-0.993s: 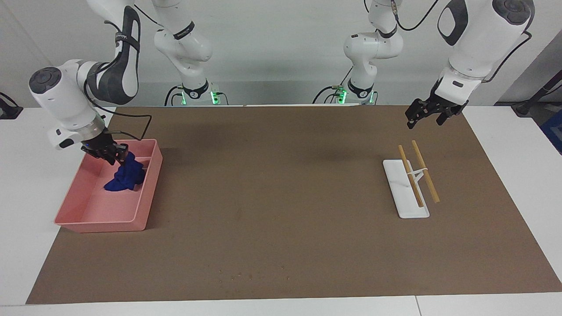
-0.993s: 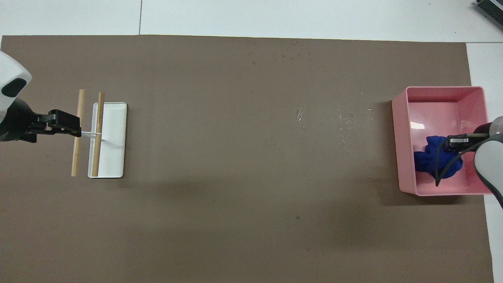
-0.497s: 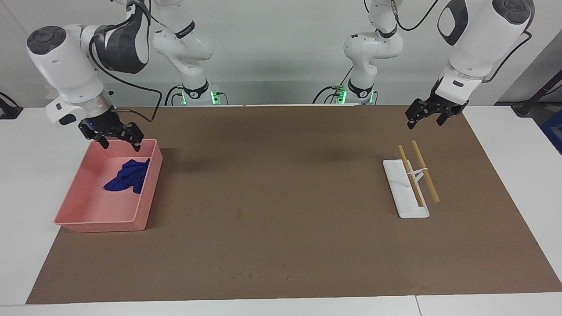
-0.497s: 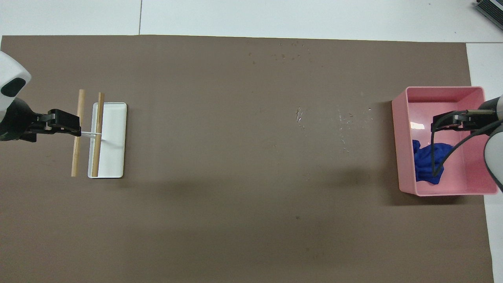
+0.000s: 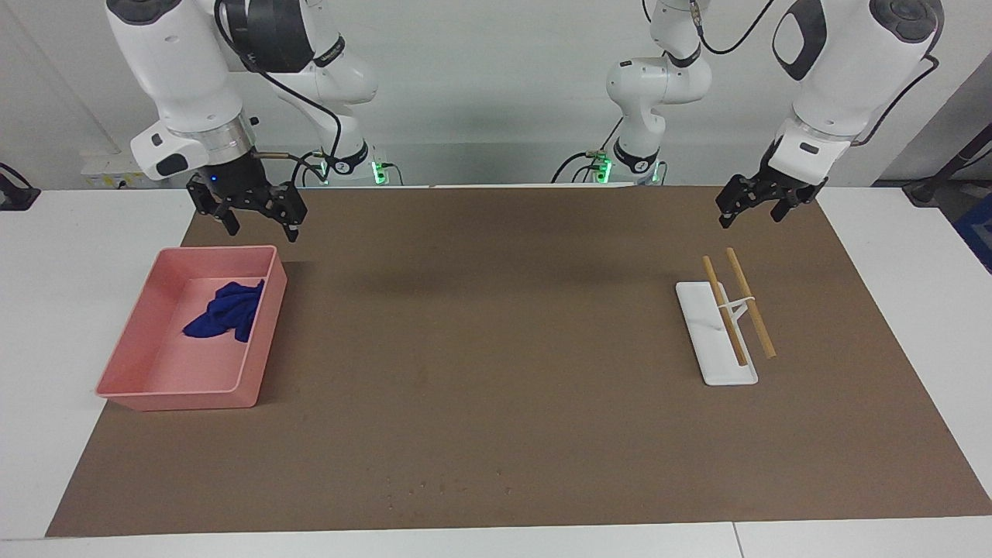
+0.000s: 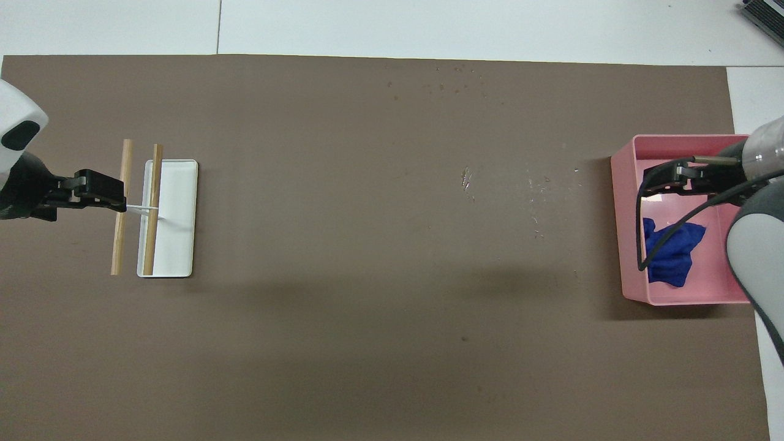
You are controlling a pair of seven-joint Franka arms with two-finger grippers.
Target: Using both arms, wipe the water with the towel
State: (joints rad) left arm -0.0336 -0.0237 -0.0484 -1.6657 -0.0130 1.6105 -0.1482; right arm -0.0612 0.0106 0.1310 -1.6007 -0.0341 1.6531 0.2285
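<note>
A crumpled soft blue towel [image 5: 225,311] lies in the smooth pink tray [image 5: 124,364]. The right gripper [image 5: 260,219] hangs spread and empty high up near the tray. The left gripper [image 5: 750,206], released, waits over the mat [image 5: 496,349].

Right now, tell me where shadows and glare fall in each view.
Facing view: a soft broad shadow lies on the brown mat beside the pink tray; the white rack casts almost none. Overhead view: a wide diffuse shadow band crosses the mat nearer the robots, and a small bright glare patch sits on the tray floor above the blue towel.
</note>
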